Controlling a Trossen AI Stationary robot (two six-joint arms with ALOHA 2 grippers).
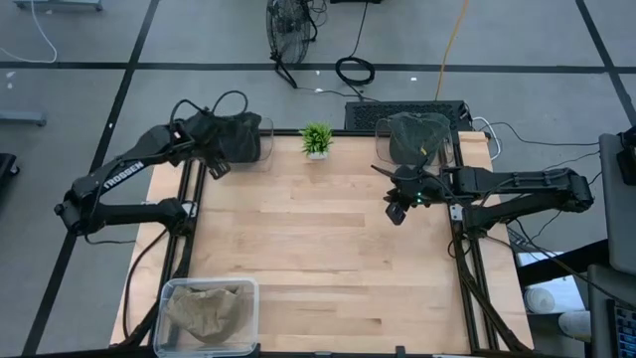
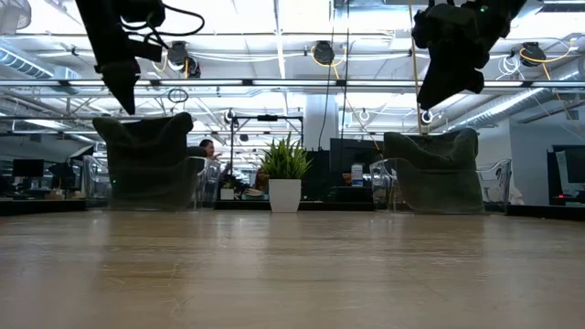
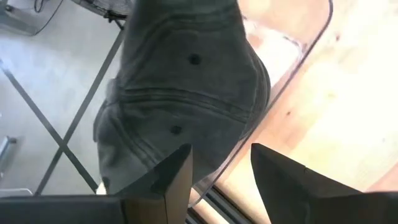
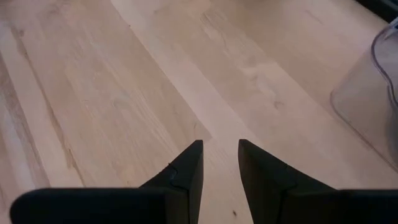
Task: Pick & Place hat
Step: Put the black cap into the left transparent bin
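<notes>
In the high view a dark cloth hat (image 1: 238,137) sits draped over a clear plastic stand (image 1: 264,144) at the upper left corner of the pale wooden desk (image 1: 318,259), and the left gripper (image 1: 215,164) hangs just beside it, at its lower left edge. From the left wrist view the hat (image 3: 186,81) lies directly ahead of the jaws, which stand released with a clear gap between them and nothing held; the crown's stitched seams and two small eyelets face the camera. A second dark hat (image 1: 417,136) rests on another clear stand at the upper right of the desk, with the right gripper (image 1: 399,207) below it in the frame, over bare wood; its jaws are also parted and empty in the right wrist view. So each arm has a hat close by, and the left looks better lined up for a grasp. The fabric appears soft, heavy and faded, likely to fold when pinched. A small potted plant (image 1: 317,139) stands between the hats, and a clear bin (image 1: 208,316) holding a crumpled tan cloth (image 1: 206,311) sits at the lower left.
</notes>
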